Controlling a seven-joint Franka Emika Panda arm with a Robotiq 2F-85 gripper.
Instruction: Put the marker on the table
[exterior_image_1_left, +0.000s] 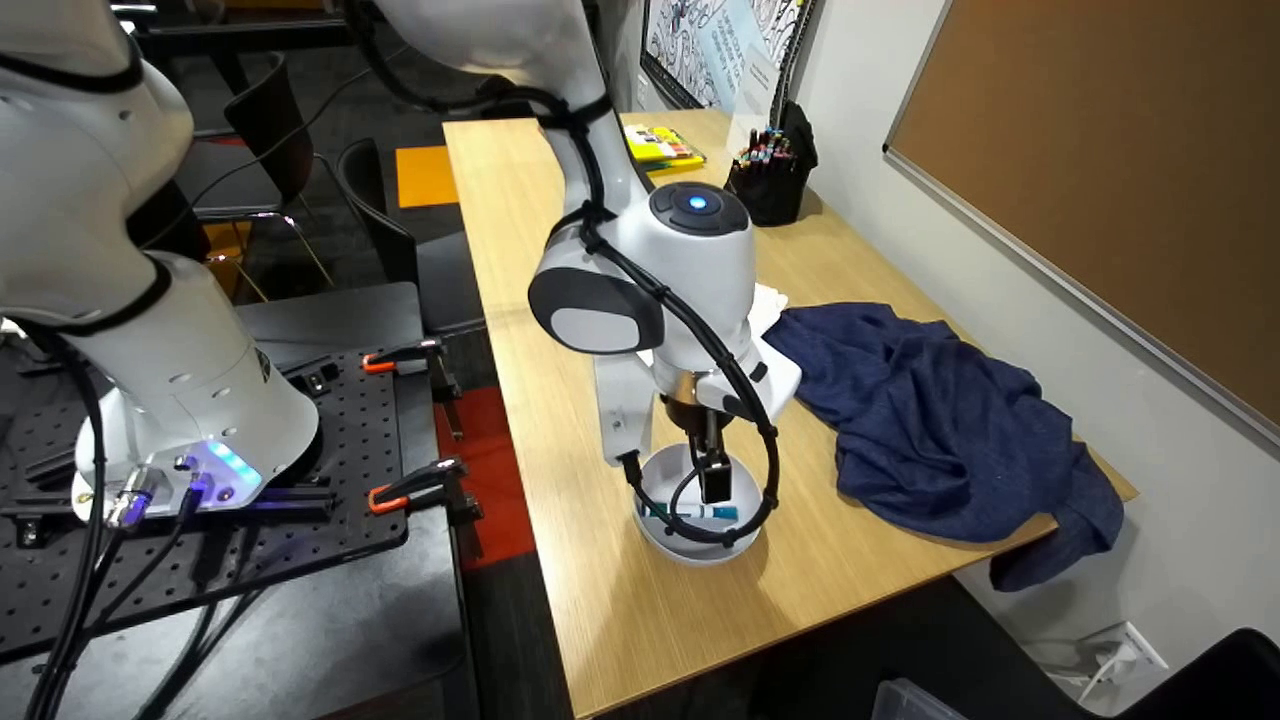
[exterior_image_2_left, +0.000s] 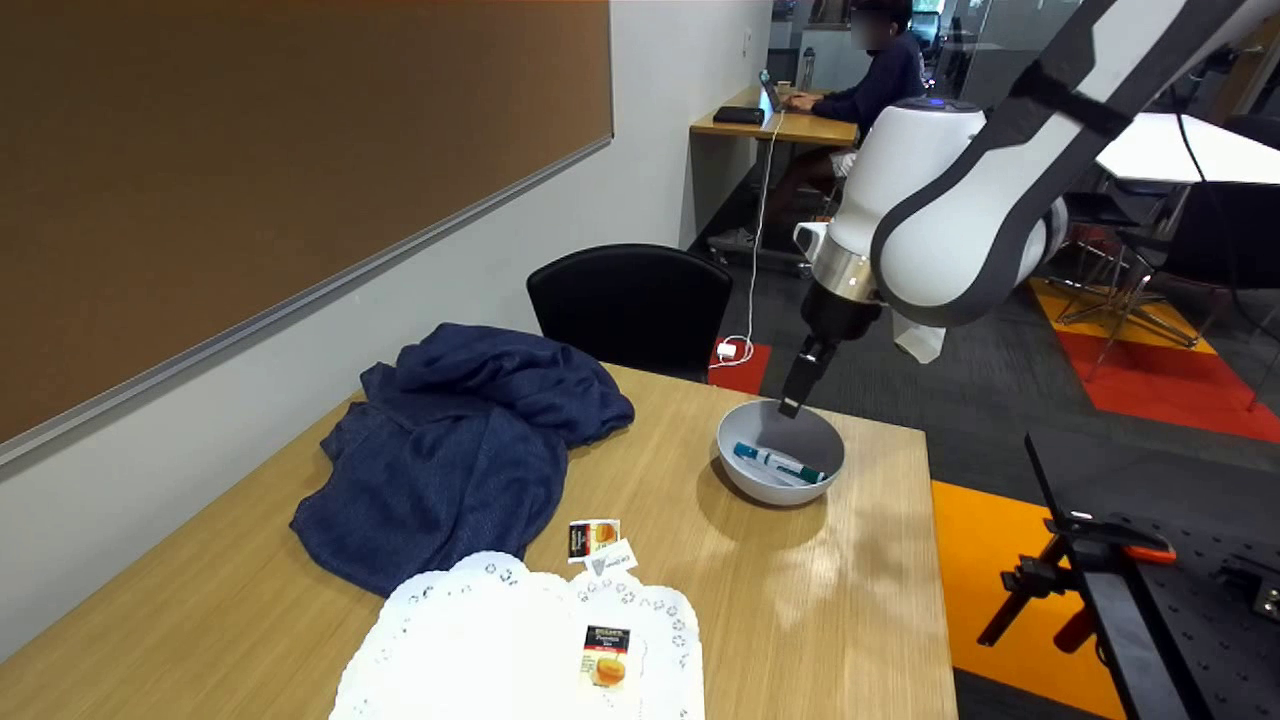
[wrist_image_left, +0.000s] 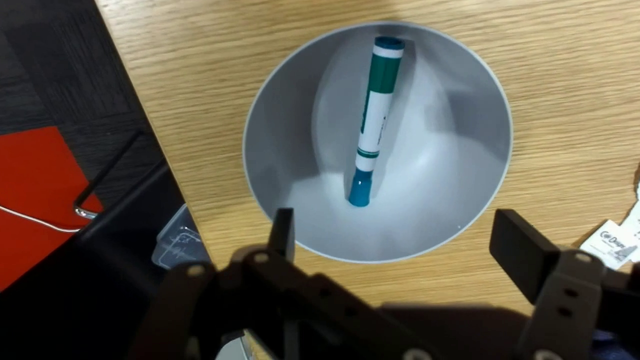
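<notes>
Wrist view — gripper (wrist_image_left: 394, 216) over the bowl (wrist_image_left: 287, 135), jaws spread wide, nothing held. The marker (wrist_image_left: 374, 117) lies inside the bowl, which stands on the table (exterior_image_1_left: 640, 640) near the corner of short end and the long edge facing the bench (exterior_image_1_left: 330, 630). From the gripper the marker lies lower, toward that long edge; its axis runs roughly across the closing line — probably little wrist turn needed.

Marker (exterior_image_1_left: 702, 511) in bowl (exterior_image_1_left: 680, 552) on table (exterior_image_1_left: 620, 620); pincer (exterior_image_1_left: 715, 486) over bowl; navy cloth (exterior_image_1_left: 930, 430) overhanging table edge
</notes>
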